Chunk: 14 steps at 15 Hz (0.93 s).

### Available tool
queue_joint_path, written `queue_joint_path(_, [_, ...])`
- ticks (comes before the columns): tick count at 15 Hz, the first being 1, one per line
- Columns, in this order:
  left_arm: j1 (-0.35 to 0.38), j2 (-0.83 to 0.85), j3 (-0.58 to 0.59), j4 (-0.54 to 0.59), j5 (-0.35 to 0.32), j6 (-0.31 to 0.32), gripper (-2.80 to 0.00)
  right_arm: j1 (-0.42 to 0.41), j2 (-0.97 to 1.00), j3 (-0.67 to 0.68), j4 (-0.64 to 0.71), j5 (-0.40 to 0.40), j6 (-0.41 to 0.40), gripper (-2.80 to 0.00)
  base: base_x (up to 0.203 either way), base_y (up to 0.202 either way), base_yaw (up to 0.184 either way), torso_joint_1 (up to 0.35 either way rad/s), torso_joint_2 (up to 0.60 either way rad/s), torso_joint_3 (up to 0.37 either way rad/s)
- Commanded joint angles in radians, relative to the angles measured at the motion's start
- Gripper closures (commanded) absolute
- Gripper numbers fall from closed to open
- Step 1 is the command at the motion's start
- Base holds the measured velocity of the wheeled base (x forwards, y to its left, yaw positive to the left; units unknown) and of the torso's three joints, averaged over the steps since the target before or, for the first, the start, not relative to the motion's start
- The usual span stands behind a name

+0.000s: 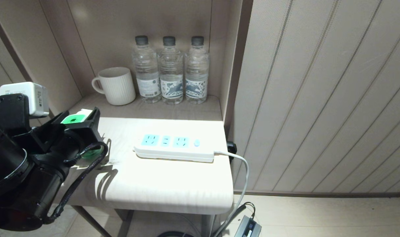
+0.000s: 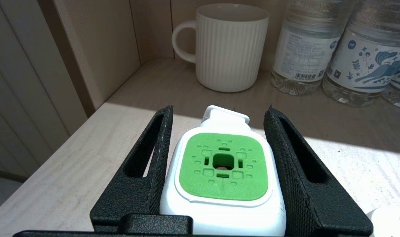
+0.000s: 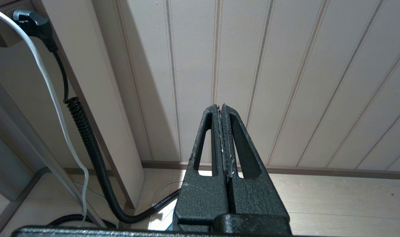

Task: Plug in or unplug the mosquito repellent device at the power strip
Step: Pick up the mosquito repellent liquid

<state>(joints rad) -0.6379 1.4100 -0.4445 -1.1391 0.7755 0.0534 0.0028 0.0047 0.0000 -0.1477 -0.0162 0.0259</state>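
1. We have the left gripper [image 2: 219, 144] at the left edge of the table [image 1: 173, 184], its two fingers [image 2: 147, 164] set on either side of the mosquito repellent device [image 2: 221, 171]. They look closed against its white cap, so we read this as a grip on the device.

2. The device stands upright near the table's left edge, green top face up, well apart from the power strip [image 1: 173, 148].

3. The power strip lies flat toward the right edge of the table, its cord [image 1: 242, 171] dropping over that edge. All its light-blue sockets are empty.

4. Behind, on the shaded back part of the same surface, stand a white mug [image 1: 116, 85] and three water bottles [image 1: 170, 70].

5. The right gripper [image 3: 221, 113] hangs parked beside the table, fingers pressed together and holding nothing.

6. We judge the step to be plugging in: the device is grasped but not yet carried.

7. The next move calls for lifting it, carrying it toward the strip, turning its plug prongs down and lining them up with a socket before pressing.
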Motion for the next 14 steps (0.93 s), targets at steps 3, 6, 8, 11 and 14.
queue_joint_path(3, [0.000,0.000,-0.002,-0.007,0.006,0.002,0.00,0.000,0.000,0.000,-0.001,0.000,0.000,0.00,0.000,0.000,0.000,0.000,0.00,0.000])
queue_joint_path(6, [0.000,0.000,-0.002,-0.007,0.007,0.003,0.00,0.000,0.000,0.000,-0.001,-0.001,0.000,0.00,0.000,0.000,0.000,0.000,0.00,0.000])
queue_joint_path(8, [0.000,0.005,-0.004,-0.007,0.007,0.003,0.00,0.000,0.000,0.000,-0.001,0.001,0.000,0.00,0.000,0.000,0.000,0.000,0.00,0.000])
queue_joint_path(11, [0.000,0.006,-0.007,-0.007,0.007,0.003,0.00,0.000,0.000,0.000,-0.001,0.001,0.000,0.00,0.000,0.000,0.000,0.000,0.00,0.000])
queue_joint_path(14, [0.000,0.010,-0.010,-0.010,0.006,0.001,0.00,0.000,0.000,0.000,-0.001,0.001,0.000,0.00,0.000,0.000,0.000,0.000,0.00,0.000])
